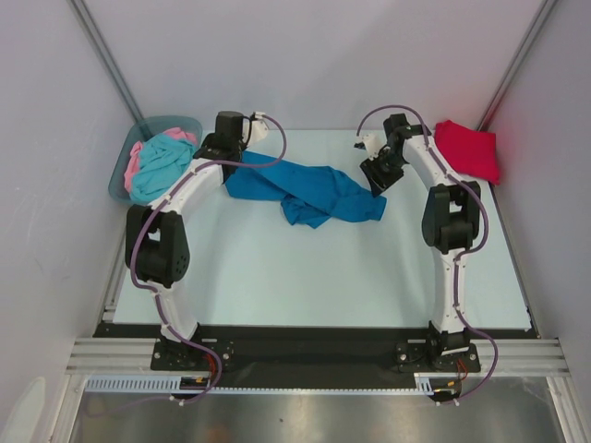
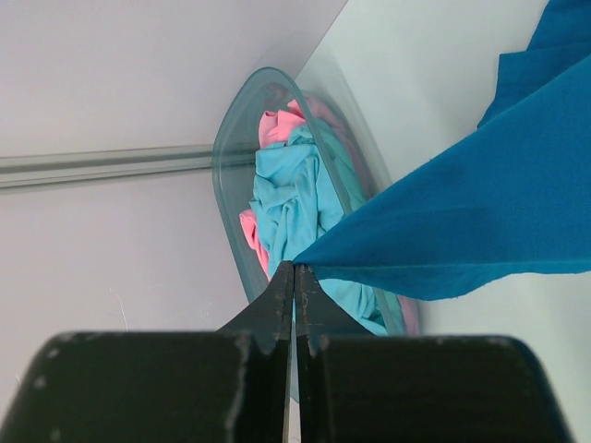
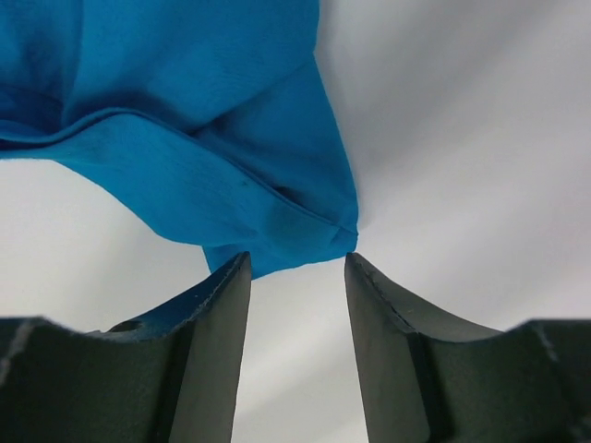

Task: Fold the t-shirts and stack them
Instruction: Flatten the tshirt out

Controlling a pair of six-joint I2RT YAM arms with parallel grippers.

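A deep blue t-shirt [image 1: 305,189] lies crumpled across the far middle of the table. My left gripper [image 2: 297,268] is shut on a corner of it [image 2: 480,203], near the bin. My right gripper [image 3: 297,260] is open just above the shirt's right corner [image 3: 277,221], touching nothing. A bright red t-shirt [image 1: 468,148] lies folded at the far right. Turquoise [image 1: 159,164] and pink [image 1: 136,157] t-shirts sit in the grey-blue bin [image 1: 118,180] at the far left, and show in the left wrist view too [image 2: 291,198].
White walls close in the table on the left, back and right. The bin [image 2: 231,157] stands against the left wall. A black strip and metal rail run along the near edge by the arm bases.
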